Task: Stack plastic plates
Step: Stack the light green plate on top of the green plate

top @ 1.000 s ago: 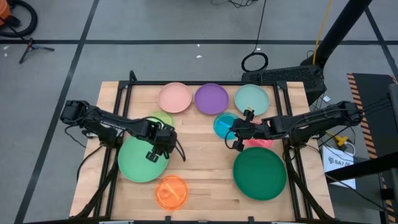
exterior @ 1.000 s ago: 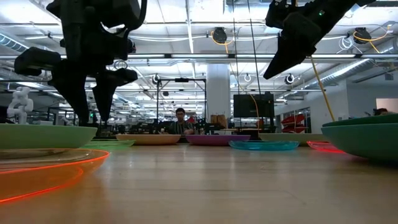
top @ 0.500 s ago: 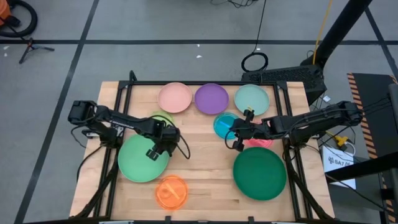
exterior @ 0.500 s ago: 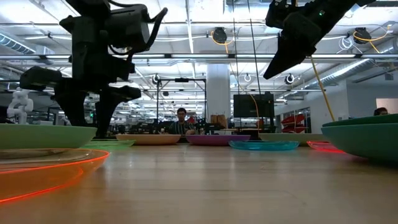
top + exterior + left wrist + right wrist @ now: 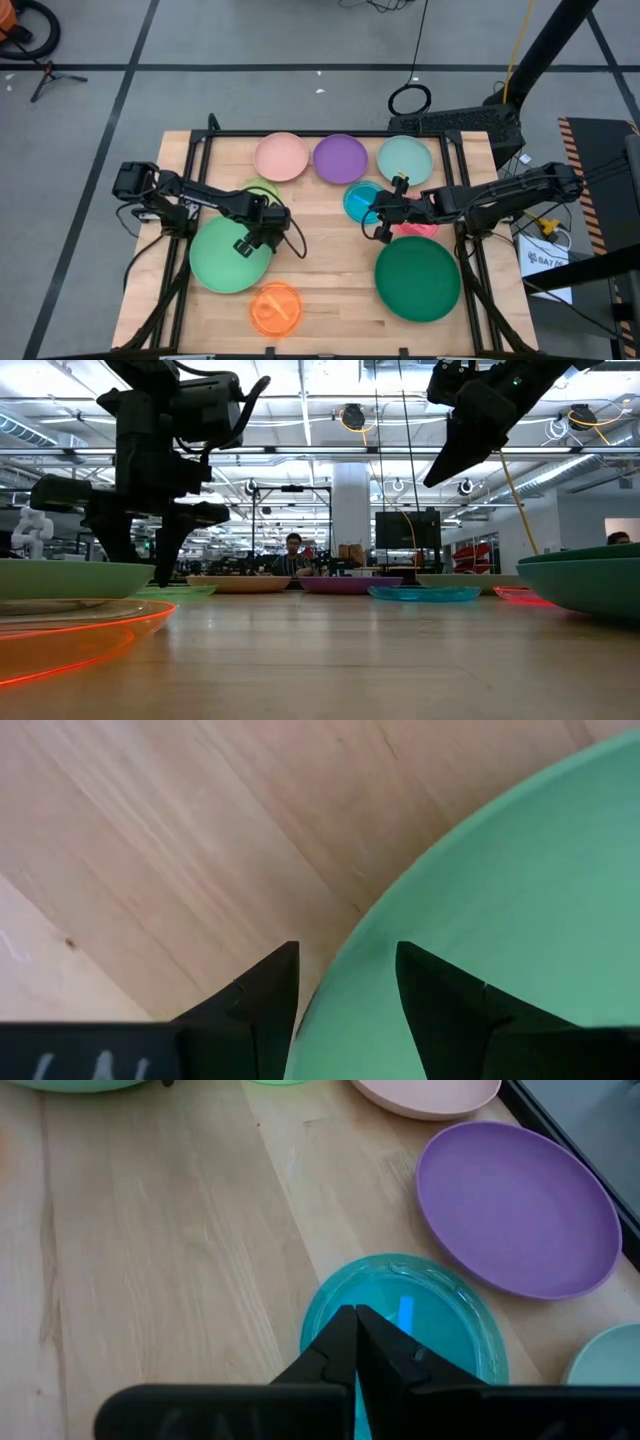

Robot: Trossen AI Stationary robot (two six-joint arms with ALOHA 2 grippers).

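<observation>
High view: left gripper point(image 5: 262, 229) at centre left, over the right edge of the large green plate point(image 5: 228, 257); right gripper point(image 5: 385, 212) right of centre, above the blue plate point(image 5: 361, 201). Pink plate point(image 5: 281, 156), purple plate point(image 5: 341, 158) and mint plate point(image 5: 405, 159) line the upper surface point(image 5: 325, 270).
Low view: orange plate point(image 5: 70, 628) lower left; no readable writing.
Left wrist view: fingers point(image 5: 262, 992) apart, straddling the green plate's rim.
Right wrist view: fingers point(image 5: 340, 1345) pressed together, holding nothing, over the blue plate.

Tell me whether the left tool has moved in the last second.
Yes. In the low view the left tool has shifted slightly downward toward the large green plate, at its right rim. The plate itself has stayed in place.
</observation>
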